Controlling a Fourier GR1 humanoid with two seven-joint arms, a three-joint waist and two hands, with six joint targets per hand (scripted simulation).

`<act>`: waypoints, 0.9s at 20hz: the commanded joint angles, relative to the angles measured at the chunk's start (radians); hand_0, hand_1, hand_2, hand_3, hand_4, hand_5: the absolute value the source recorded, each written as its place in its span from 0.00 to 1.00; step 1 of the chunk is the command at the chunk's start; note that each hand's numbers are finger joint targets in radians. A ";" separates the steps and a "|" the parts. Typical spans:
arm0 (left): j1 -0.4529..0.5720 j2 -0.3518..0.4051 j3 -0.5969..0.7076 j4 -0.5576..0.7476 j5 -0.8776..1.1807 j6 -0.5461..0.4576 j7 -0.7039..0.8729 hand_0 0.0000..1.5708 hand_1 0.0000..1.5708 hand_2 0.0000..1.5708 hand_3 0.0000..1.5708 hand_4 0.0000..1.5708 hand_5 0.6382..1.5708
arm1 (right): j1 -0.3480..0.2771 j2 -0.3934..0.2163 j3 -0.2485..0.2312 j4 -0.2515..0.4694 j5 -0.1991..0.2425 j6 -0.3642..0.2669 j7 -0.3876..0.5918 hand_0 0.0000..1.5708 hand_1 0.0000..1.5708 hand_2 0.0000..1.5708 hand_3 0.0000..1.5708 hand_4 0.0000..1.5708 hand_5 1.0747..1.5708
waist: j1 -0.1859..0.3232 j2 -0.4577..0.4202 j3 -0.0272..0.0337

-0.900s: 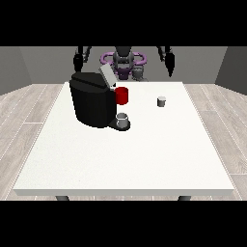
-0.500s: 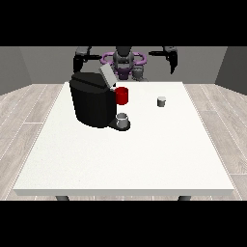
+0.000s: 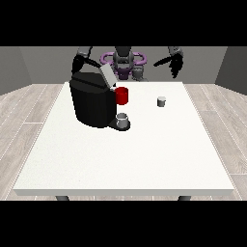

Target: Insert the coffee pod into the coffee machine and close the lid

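Note:
A black coffee machine [image 3: 93,102] stands on the left half of the white table [image 3: 125,154], its grey lid [image 3: 107,75] tilted up and open. A small grey coffee pod [image 3: 161,101] sits on the table to the right of the machine. The hand at the view's right [image 3: 174,65] hangs in the air above the table's far edge, well behind the pod, with fingers relaxed and pointing down. The hand at the view's left [image 3: 77,64] hovers just behind the machine's top; how its fingers lie is unclear.
A red pod holder sticks out from the machine's right side. A grey cup [image 3: 123,119] rests on the machine's drip tray at the front. The table's near half is bare white surface.
The hand at the view's right has swung outward to the right and forward, raised over the far edge. The hand at the view's left shifted slightly above the machine.

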 commanded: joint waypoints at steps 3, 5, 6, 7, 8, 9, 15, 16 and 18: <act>-0.179 0.108 0.066 0.087 -0.019 -0.070 0.098 0.00 0.00 0.00 0.00 0.00 1.00 | -0.081 -0.015 -0.016 0.055 -0.014 0.023 -0.057 0.00 0.00 0.00 0.00 0.00 1.00 | -0.053 0.101 0.0004; -0.209 0.100 0.055 0.120 -0.043 -0.077 0.140 0.00 0.00 0.00 0.00 0.00 1.00 | -0.060 0.046 0.039 0.054 -0.002 -0.017 -0.010 0.00 0.00 0.00 0.00 0.00 1.00 | -0.063 0.072 0.0001; -0.231 0.086 0.028 0.136 -0.096 -0.033 0.131 0.00 0.00 0.00 0.00 0.00 1.00 | -0.138 0.029 0.002 0.057 -0.032 0.012 -0.009 0.00 0.00 0.00 0.00 0.00 1.00 | -0.075 0.127 0.0002; -0.230 0.124 0.039 0.183 -0.109 -0.057 0.082 0.00 0.00 0.00 0.00 0.00 1.00 | -0.125 0.009 0.011 0.029 -0.019 0.023 0.018 0.00 0.00 0.00 0.00 0.00 1.00 | -0.099 0.129 -0.0003; -0.256 0.149 0.064 0.214 -0.094 -0.080 0.082 0.00 0.00 0.00 0.00 0.00 1.00 | -0.115 0.044 0.033 0.052 0.030 -0.036 0.009 0.00 0.00 0.00 0.00 0.00 1.00 | -0.091 0.153 -0.0004; -0.225 0.126 0.013 0.210 -0.149 -0.054 0.065 0.00 0.00 0.00 0.00 0.00 1.00 | -0.100 0.030 0.041 0.077 0.043 -0.023 -0.045 0.00 0.00 0.00 0.00 0.00 1.00 | -0.084 0.163 -0.0002; -0.352 0.174 0.051 0.377 -0.170 -0.109 0.041 0.00 0.00 0.00 0.00 0.00 1.00 | -0.187 0.047 0.039 0.099 -0.021 -0.005 -0.013 0.00 0.00 0.00 0.00 0.00 1.00 | -0.103 0.224 -0.0001; -0.325 0.119 0.008 0.378 -0.231 -0.036 0.037 0.00 0.00 0.00 0.00 0.00 1.00 | -0.130 0.048 0.077 0.120 -0.037 -0.032 -0.019 0.00 0.00 0.00 0.00 0.00 1.00 | -0.100 0.193 -0.0001; -0.355 0.162 0.029 0.440 -0.260 -0.023 -0.018 0.00 0.00 0.00 0.00 0.00 1.00 | -0.201 0.003 0.011 0.122 -0.028 0.018 -0.021 0.00 0.00 0.00 0.00 0.00 1.00 | -0.105 0.240 -0.0002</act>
